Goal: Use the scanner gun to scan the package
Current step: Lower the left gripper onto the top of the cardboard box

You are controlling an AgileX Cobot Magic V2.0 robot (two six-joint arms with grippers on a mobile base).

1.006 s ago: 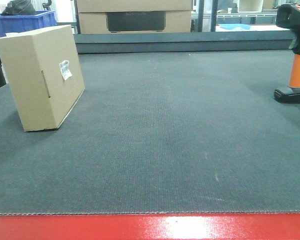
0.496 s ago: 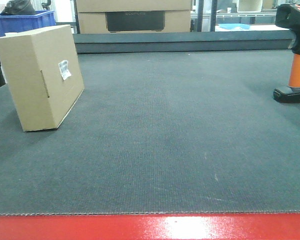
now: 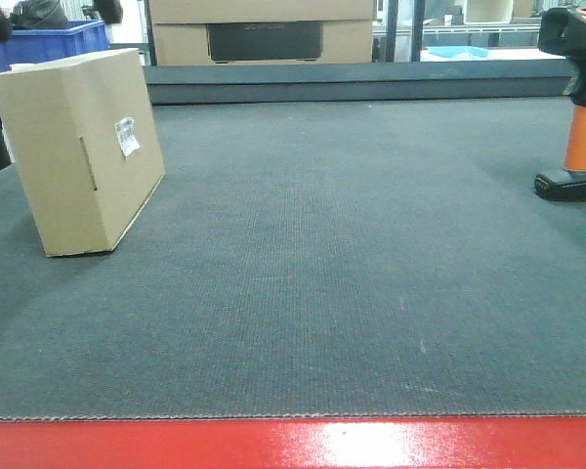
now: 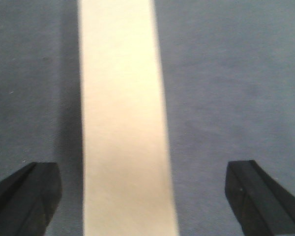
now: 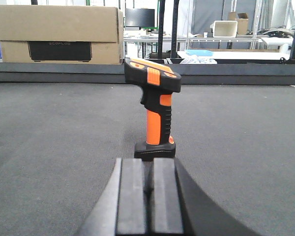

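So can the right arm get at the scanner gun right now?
Probably yes: the scanner gun stands upright straight ahead of the right gripper, with only bare mat between. Its jaws look shut, so they'd need to open first.

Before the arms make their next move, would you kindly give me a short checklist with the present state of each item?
1. Scanner gun stands upright on the mat, straight ahead of the right gripper: ok.
2. Right gripper's jaws open to take the handle: not ok; they are shut and empty.
3. Left gripper has its jaws open on either side of the box: ok.
4. Label sits on an exposed side of the box: ok.
5. Barcode on the label is readable: cannot tell; it is too small in the front view.
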